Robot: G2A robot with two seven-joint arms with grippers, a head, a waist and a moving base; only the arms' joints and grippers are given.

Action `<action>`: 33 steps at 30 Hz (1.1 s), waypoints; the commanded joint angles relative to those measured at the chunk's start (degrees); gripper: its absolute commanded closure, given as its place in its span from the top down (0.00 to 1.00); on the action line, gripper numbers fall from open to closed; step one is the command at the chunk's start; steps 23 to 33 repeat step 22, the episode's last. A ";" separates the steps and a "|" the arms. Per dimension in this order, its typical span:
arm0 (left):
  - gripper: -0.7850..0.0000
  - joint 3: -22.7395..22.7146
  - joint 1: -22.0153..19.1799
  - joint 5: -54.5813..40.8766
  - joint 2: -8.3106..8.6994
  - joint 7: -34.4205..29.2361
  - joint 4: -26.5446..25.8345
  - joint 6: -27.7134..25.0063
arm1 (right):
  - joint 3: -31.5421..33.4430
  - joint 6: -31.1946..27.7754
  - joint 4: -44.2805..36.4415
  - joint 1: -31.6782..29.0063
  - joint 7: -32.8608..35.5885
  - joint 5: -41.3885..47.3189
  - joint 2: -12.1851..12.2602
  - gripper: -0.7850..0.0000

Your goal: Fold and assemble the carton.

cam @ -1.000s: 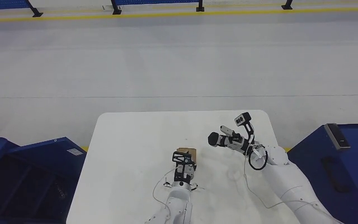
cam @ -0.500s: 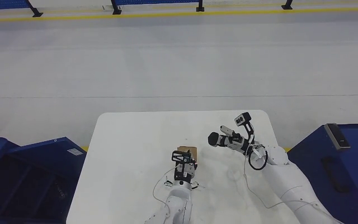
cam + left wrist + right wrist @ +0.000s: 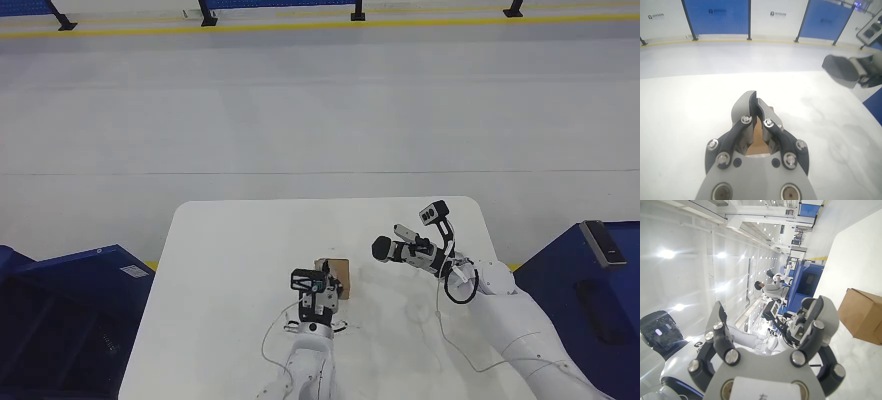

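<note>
- White table (image 3: 230, 260) bears the brown carton (image 3: 337, 271) near its middle.
- Left gripper (image 3: 756, 98), fingers pressed together on nothing, sits just over the carton.
- Right gripper (image 3: 770, 304), spread wide and empty, hangs near it.

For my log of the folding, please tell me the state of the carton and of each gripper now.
carton: formed into a box, standing on the table.
left gripper: jaws shut, over the carton.
right gripper: jaws open, empty, apart from the carton.
</note>
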 commanded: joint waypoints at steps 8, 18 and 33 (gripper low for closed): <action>0.15 -4.48 5.41 2.00 1.37 2.24 -6.51 -1.02 | 0.00 0.00 0.00 0.00 0.00 0.00 0.00 1.00; 0.86 -4.40 5.32 1.96 1.35 2.24 -6.40 -0.97 | 0.00 0.00 0.00 0.00 0.00 0.00 0.00 1.00; 0.98 -4.40 5.32 1.97 1.35 2.24 -6.40 -0.97 | 0.00 0.00 0.00 0.00 0.00 0.00 0.00 1.00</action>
